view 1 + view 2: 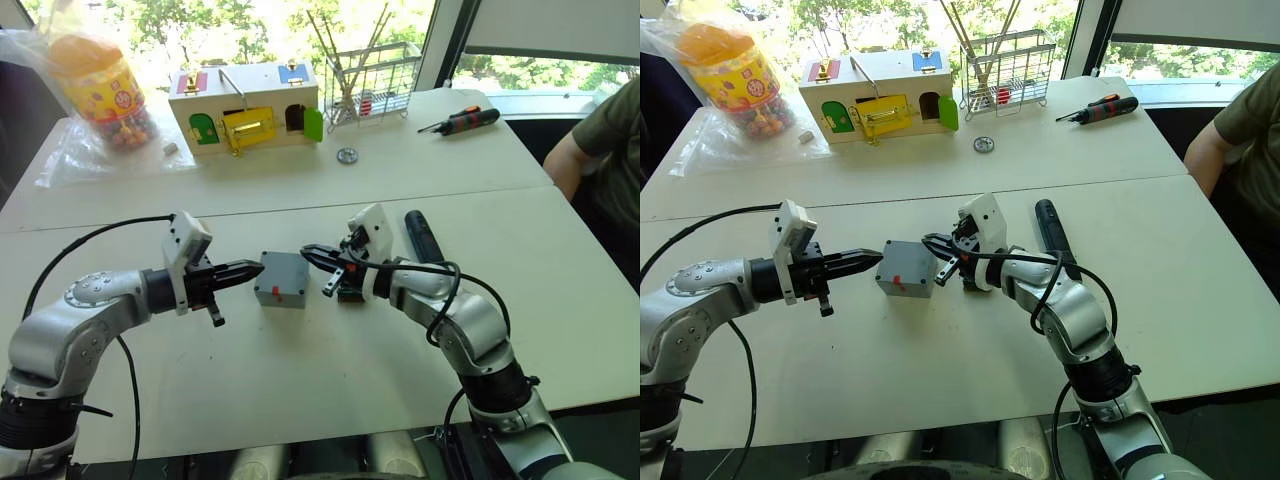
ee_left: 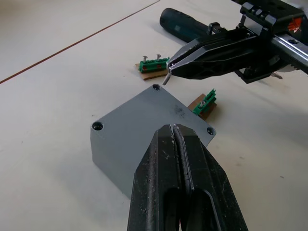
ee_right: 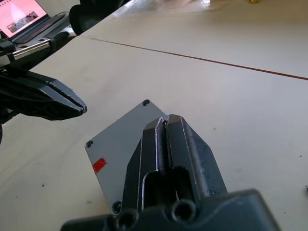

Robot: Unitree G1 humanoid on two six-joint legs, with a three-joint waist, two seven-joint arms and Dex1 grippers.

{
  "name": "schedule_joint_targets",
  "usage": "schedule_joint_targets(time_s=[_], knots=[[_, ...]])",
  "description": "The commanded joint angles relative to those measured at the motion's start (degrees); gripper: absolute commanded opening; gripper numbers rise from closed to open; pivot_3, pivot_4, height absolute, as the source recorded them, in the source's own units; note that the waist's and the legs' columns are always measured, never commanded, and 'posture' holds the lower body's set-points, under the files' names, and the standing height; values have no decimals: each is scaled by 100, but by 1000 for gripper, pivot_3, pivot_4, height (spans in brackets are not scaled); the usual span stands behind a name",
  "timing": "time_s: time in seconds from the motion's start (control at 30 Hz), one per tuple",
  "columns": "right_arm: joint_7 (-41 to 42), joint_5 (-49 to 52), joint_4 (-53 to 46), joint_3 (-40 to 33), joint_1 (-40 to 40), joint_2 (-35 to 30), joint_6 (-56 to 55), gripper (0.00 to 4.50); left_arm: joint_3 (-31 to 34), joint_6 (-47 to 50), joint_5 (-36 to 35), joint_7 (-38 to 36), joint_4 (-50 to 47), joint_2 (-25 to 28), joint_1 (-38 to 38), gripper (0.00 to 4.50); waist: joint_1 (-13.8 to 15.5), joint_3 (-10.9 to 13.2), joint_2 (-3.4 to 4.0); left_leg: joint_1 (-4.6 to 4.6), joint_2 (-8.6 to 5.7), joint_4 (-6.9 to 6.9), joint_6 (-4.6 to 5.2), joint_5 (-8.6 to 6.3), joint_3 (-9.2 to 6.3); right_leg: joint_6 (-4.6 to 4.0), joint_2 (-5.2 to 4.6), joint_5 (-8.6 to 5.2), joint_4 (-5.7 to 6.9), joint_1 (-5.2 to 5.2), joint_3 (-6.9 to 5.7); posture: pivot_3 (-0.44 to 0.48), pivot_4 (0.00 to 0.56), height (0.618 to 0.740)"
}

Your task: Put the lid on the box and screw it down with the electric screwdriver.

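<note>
- Grey plastic sits at the middle of the scene: the box rests on the white tabletop between the two arms, its lid already seated flat on top, so the placing step looks done and the screwing down is still to come.
- Four corner holes show in the lid; those in the left wrist view look empty, which suggests no screw has gone in yet.
- On the near left, the left tool has its black fingers pressed together with nothing between them, the tip just beside the box's left edge, probably to brace the box so it cannot slide.
- Opposite it, the right tool is also closed, and a small metal screw hangs from its tip just above the lid's far corner hole, apparently to be dropped in there.
- Just to the right of the box lie two small green screw holders, placed within easy reach of the right arm.
- Behind the right arm, the electric screwdriver lies on the tabletop, untouched.
- Far back stand a wooden house-shaped box and a red-and-black hand screwdriver, neither needed now.
</note>
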Motion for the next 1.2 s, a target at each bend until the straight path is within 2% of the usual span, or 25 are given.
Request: schedule_joint_targets(time_s=[0.03, 1.17, 1.2], knots=[[47, -40, -77, 6, -71, 37, -149, 33, -42, -106, 64, -61, -75, 90, 15, 0, -1, 0, 0, 0, 0, 0, 0, 0, 0, 0, 0, 0, 0, 0, 0, 0, 150, 740], [74, -413, 359, 157, 31, 157, -348, 33, -266, -216, 254, -124, 31, 40, -147, 0, 0, 0, 0, 0, 0, -2, 0, 0, 0, 0, 0, 0, -1, -1, 0, 0, 150, 740], [87, -422, 379, 156, 18, 158, -356, 284, -272, -214, 254, -122, 38, 36, -170, 0, 3, 0, 0, 0, 0, -2, 0, 0, 0, 0, 0, 0, -1, -1, 0, 0, 150, 740]])
